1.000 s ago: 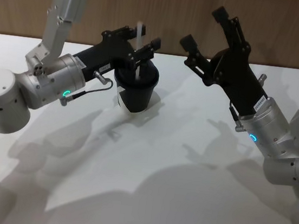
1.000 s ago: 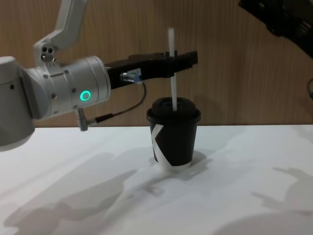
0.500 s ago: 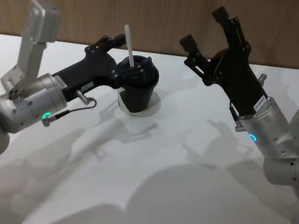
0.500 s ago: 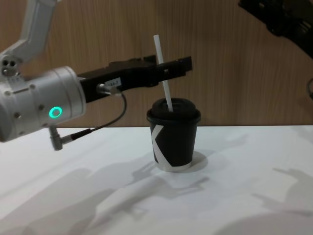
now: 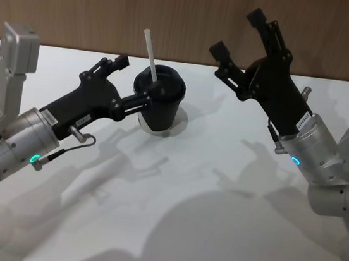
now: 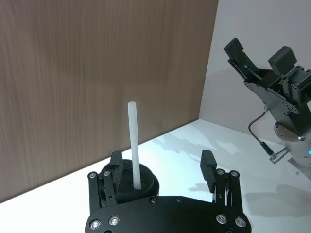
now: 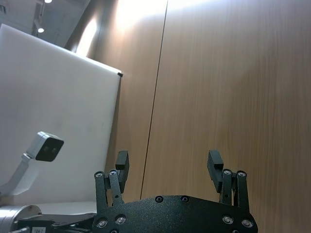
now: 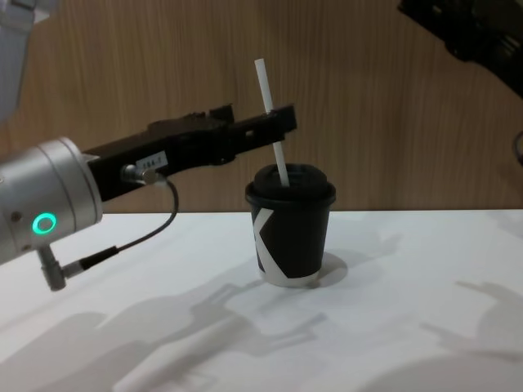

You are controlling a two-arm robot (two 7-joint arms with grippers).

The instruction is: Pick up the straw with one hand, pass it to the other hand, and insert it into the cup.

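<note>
The black cup (image 5: 160, 103) (image 8: 292, 237) stands at the back of the white table (image 5: 192, 190). The white straw (image 5: 151, 54) (image 8: 267, 106) (image 6: 133, 141) is stuck through its domed lid (image 6: 148, 180) and leans left. My left gripper (image 5: 136, 80) (image 6: 163, 165) (image 8: 261, 131) is open above lid height. Its fingers flank the straw, which stands free between them, nearer one finger. My right gripper (image 5: 237, 31) (image 7: 167, 162) (image 6: 260, 53) is open and empty, raised high to the right of the cup.
A brown wooden wall (image 5: 189, 11) runs right behind the cup. The table's front and middle lie in the arms' shadows. A small white camera (image 7: 48, 147) on a stalk shows in the right wrist view.
My left gripper let go of the straw and drew back left and toward me. The straw went from upright to leaning left in the lid. The right arm stayed still.
</note>
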